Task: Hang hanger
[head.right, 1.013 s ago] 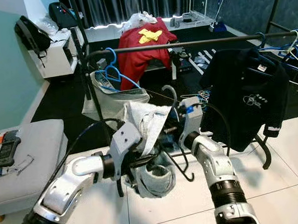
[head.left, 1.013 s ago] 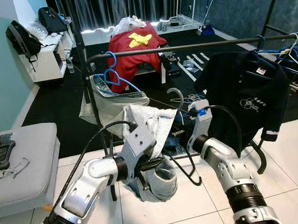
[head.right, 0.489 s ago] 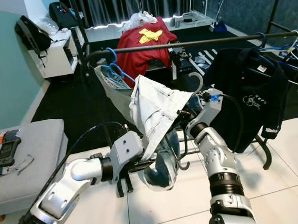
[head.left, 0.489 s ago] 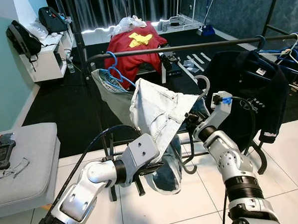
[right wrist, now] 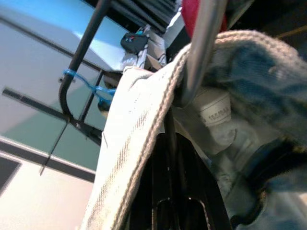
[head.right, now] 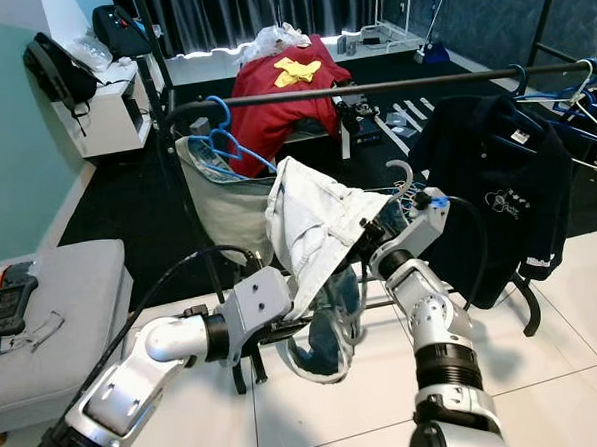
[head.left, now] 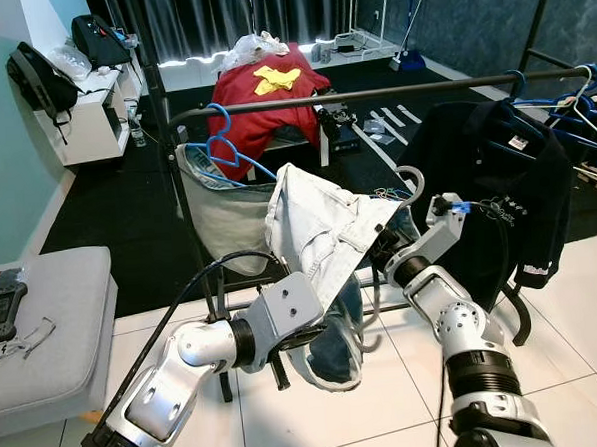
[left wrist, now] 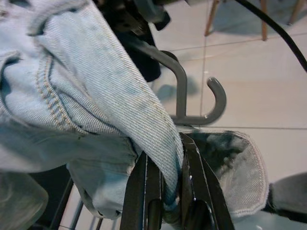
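Observation:
Light-blue jeans [head.left: 324,232] are draped over a grey hanger whose hook [head.left: 409,181] points up, below the black clothes rail [head.left: 372,92]. My right gripper [head.left: 382,251] is shut at the hanger's neck, with the jeans' waistband [right wrist: 144,120] and the metal neck [right wrist: 201,43] against its fingers. My left gripper [left wrist: 165,177] is lower, shut on a fold of the denim near the hanging legs [head.left: 330,352]. In the left wrist view a grey hook end of the hanger [left wrist: 184,88] shows beyond the denim. The hook is off the rail.
A black shirt [head.left: 497,183] hangs on the rail at the right, with blue and white hangers [head.left: 577,94] beyond it. Blue hangers [head.left: 224,147] and a grey denim garment [head.left: 223,212] hang at the rail's left end. A grey ottoman [head.left: 43,317] stands at the left.
Over the last second both grippers turned the jeans and hanger, staying at about the same height below the rail. Since half a second ago they have barely moved.

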`<state>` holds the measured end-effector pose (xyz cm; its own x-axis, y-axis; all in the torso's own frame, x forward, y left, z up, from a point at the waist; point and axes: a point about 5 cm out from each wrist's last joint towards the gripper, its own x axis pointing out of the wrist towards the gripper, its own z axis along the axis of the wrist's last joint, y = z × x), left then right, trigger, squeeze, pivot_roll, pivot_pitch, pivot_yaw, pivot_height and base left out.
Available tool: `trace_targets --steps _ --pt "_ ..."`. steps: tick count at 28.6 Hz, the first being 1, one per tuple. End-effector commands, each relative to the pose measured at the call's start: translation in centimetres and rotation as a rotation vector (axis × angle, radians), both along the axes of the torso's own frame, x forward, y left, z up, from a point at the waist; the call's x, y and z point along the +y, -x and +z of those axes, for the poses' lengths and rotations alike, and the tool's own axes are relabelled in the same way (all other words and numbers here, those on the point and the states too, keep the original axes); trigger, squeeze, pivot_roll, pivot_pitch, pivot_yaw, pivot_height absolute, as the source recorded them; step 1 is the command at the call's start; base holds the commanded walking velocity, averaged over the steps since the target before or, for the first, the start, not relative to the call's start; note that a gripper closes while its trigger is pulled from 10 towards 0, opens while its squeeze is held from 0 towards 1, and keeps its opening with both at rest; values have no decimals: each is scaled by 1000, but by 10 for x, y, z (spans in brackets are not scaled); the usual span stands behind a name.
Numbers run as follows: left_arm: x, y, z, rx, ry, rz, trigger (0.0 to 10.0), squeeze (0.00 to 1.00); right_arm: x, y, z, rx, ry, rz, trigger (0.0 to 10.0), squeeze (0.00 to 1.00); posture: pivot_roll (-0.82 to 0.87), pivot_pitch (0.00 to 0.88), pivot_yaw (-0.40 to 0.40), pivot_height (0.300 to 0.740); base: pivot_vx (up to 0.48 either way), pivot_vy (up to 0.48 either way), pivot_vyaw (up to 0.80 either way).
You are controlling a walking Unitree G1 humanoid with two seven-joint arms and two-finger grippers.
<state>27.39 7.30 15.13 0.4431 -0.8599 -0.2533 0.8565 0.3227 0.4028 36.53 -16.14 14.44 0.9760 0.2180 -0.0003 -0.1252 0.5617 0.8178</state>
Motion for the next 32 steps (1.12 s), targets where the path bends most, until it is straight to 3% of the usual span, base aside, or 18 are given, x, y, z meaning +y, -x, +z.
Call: trace_targets --steps 1,4,5,7,9,10,11,15,19,26,27,28,30,32 --pt "-8 7 -4 36 9 -57 10000 0 -10 -6 17 -47 -56 -74 10000 0 -47 8 29 740 0 0 0" --pt "-12 8 1 47 44 -64 10000 0 -9 -6 14 -33 -42 -82 10000 0 -47 8 30 740 0 0 0" --pt "-20 10 15 83 153 -74 10000 0 1 -6 5 -12 51 -64 10000 0 -48 7 29 740 0 0 0" --pt "-23 10 26 103 229 -77 10000 0 10 -4 -2 -5 152 -27 10000 0 -46 7 27 740 0 0 0" --pt "-24 10 31 107 261 -73 10000 0 14 -2 -5 -3 210 -6 10000 0 -46 7 27 740 0 0 0" --pt "-24 8 38 115 309 -69 10000 0 17 -1 -10 -5 286 22 10000 0 -44 8 25 740 0 0 0" --pt "-24 8 38 115 309 -69 10000 0 17 -1 -10 -5 286 22 10000 0 -44 8 25 740 0 0 0" --pt "-23 5 60 140 447 -69 10000 0 27 8 -25 -11 523 123 10000 0 -43 10 25 740 0 0 0" --pt "-21 -1 66 141 500 -17 10000 0 35 13 -26 -38 551 193 10000 0 -50 10 28 740 0 0 0" --pt "-22 -5 65 156 492 27 10000 0 39 14 -25 -55 569 220 10000 0 -51 10 27 740 0 0 0" --pt "-22 -8 61 167 467 68 10000 0 40 15 -25 -65 567 231 10000 0 -50 9 26 740 0 0 0" --pt "-12 -24 33 173 274 272 10000 0 44 16 -18 -90 523 248 10000 0 -52 11 26 740 0 0 0" --pt "-3 -32 19 182 227 402 10000 0 48 20 -13 -99 474 283 10000 0 -53 12 24 740 0 0 0" --pt "-3 -32 19 182 227 402 10000 0 48 20 -13 -99 474 283 10000 0 -53 12 24 740 0 0 0"
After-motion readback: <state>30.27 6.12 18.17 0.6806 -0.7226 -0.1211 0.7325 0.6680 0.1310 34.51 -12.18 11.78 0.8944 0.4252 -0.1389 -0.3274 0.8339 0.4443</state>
